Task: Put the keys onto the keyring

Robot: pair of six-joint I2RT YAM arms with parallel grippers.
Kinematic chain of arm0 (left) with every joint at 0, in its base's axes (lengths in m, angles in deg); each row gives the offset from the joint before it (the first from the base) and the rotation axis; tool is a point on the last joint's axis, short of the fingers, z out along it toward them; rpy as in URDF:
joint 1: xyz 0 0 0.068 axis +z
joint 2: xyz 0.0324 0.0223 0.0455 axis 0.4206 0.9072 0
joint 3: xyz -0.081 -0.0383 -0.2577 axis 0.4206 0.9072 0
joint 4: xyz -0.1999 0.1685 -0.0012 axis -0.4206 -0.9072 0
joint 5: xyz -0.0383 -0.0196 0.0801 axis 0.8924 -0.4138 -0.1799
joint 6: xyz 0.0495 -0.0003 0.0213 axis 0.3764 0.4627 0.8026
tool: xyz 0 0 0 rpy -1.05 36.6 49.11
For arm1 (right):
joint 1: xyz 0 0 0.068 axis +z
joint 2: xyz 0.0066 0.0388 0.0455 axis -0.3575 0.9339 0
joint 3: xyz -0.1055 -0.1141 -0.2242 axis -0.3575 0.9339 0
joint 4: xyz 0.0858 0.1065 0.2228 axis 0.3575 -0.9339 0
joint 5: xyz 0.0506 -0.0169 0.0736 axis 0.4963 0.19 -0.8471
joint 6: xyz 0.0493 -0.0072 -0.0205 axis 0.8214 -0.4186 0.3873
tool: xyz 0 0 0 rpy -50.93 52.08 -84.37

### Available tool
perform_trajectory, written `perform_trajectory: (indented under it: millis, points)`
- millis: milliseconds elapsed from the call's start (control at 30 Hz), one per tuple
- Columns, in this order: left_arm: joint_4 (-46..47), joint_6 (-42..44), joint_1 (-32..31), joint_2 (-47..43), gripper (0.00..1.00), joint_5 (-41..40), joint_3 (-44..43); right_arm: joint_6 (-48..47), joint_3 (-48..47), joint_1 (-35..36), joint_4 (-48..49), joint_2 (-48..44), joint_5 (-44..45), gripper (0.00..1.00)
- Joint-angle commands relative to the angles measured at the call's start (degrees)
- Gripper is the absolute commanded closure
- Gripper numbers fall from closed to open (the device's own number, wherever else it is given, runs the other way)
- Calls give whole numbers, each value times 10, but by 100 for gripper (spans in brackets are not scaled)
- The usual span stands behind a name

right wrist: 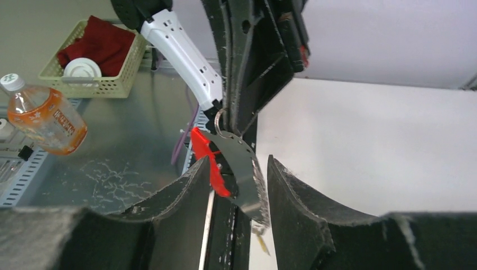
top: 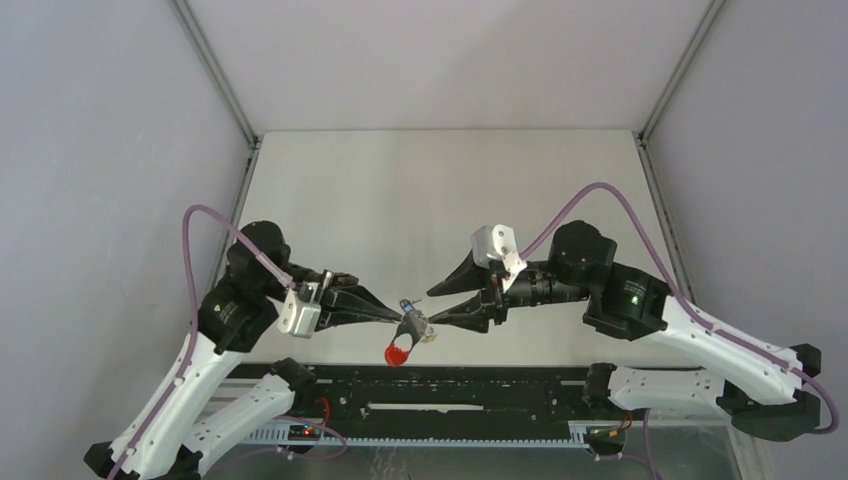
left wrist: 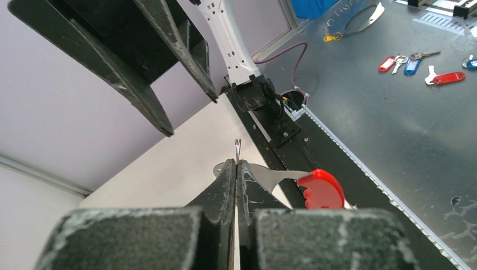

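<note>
Pinched tight, the left gripper held the keyring aloft over the table's near edge, red band hanging low. This was likely to steady it for the right gripper, whose jaws stood spread either side of the grey plate.

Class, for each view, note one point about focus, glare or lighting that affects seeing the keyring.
Top external: even, soft light, but the keyring is tiny. Left wrist: the left fingers are blurred, the red band crisp, pale reflections on the metal surface beyond. Right wrist: the right fingers are soft, the keyring between them sharper.
</note>
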Motion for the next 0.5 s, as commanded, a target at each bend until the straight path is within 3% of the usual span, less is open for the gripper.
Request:
perform_trajectory:
  millis: [0,267,467]
  points:
    - [72,-24,-6,2,100,26,-35,-34,2,30,83,-1,-2,51]
    - [111,-71,-6,8,100,4,-35,-80,24,69,108,-5,58,54]
    - [219,-171,-5,14,100,-39,-23,-94,24,89,118,13,97,54]
